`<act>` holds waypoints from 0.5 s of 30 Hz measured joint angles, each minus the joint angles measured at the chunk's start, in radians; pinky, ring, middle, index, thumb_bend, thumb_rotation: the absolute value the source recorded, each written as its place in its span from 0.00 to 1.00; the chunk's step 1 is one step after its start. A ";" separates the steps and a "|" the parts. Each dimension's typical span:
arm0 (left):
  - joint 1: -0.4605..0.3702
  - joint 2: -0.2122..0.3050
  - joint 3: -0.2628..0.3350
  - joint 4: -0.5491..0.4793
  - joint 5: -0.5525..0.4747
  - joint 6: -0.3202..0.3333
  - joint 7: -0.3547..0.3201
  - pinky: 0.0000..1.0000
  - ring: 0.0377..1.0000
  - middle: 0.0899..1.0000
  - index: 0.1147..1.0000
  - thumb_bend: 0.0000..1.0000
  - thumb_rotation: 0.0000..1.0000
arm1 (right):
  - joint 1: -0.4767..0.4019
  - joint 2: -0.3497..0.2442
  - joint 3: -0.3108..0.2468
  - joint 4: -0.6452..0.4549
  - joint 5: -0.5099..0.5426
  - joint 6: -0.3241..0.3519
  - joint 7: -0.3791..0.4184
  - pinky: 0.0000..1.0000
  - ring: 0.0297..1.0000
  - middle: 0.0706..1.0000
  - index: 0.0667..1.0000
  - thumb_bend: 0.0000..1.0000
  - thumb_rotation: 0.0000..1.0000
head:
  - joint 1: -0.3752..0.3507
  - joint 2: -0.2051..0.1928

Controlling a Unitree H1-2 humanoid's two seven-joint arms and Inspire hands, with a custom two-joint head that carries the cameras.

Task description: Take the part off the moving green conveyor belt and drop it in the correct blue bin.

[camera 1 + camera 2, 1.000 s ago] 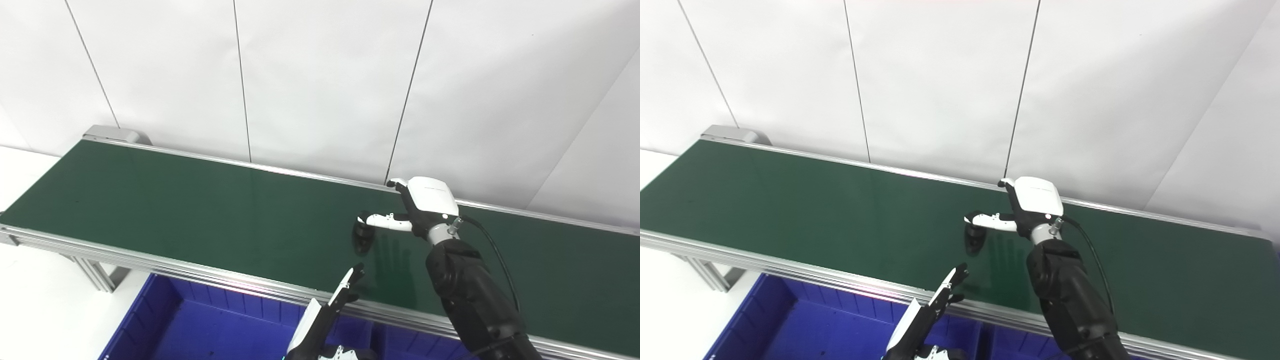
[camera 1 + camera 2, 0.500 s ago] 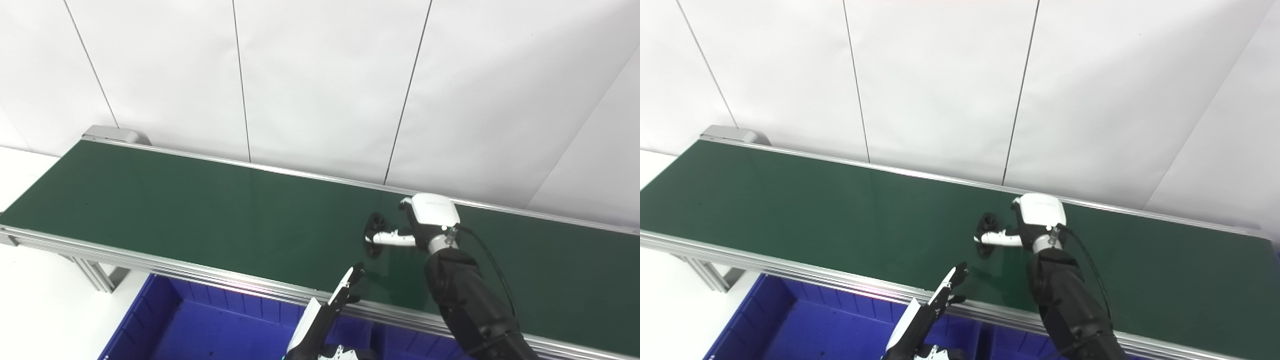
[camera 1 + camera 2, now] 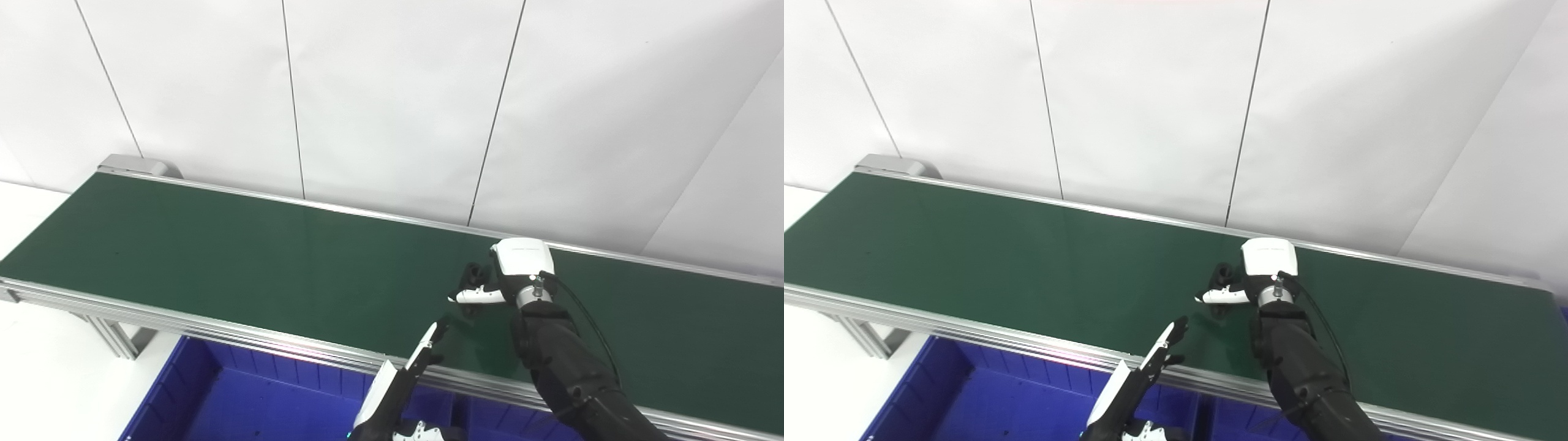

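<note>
Part (image 3: 470, 274), small and dark, sits on the green conveyor belt (image 3: 245, 263) right under my right hand (image 3: 511, 278), whose fingers (image 3: 474, 296) curl around it, though I cannot tell if they have clamped. My left hand (image 3: 407, 370) waits nearer the blue bin (image 3: 202, 392), fingers straight and holding nothing, so the pickup belongs to the right; the part's long axis I cannot make out.

White panelled wall (image 3: 392, 92) with seams

Both head cameras look down from above the near side, facing the white wall across the green conveyor belt (image 3: 245, 263). Set side by side, they share nearly everything: belt, blue bin (image 3: 986, 398) at the bottom edge.
</note>
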 measured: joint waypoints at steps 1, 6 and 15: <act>0.000 0.000 0.000 -0.001 0.000 0.003 0.000 0.89 0.99 0.99 0.99 0.98 0.85 | -0.005 0.003 0.000 0.011 0.000 0.002 -0.004 0.22 0.35 0.61 0.79 0.89 0.93 | 0.000 0.000; 0.000 -0.001 -0.004 -0.013 0.010 0.007 0.000 0.89 0.99 1.00 0.99 0.98 0.85 | -0.031 0.011 0.008 0.059 0.005 0.006 -0.004 0.24 0.36 0.65 0.79 0.88 0.94 | 0.006 0.003; 0.000 -0.002 -0.006 -0.015 0.010 0.010 0.000 0.84 0.97 1.00 0.98 0.98 0.85 | -0.051 0.011 0.008 0.085 0.027 0.008 0.025 0.34 0.44 0.56 0.71 0.74 0.52 | 0.009 0.011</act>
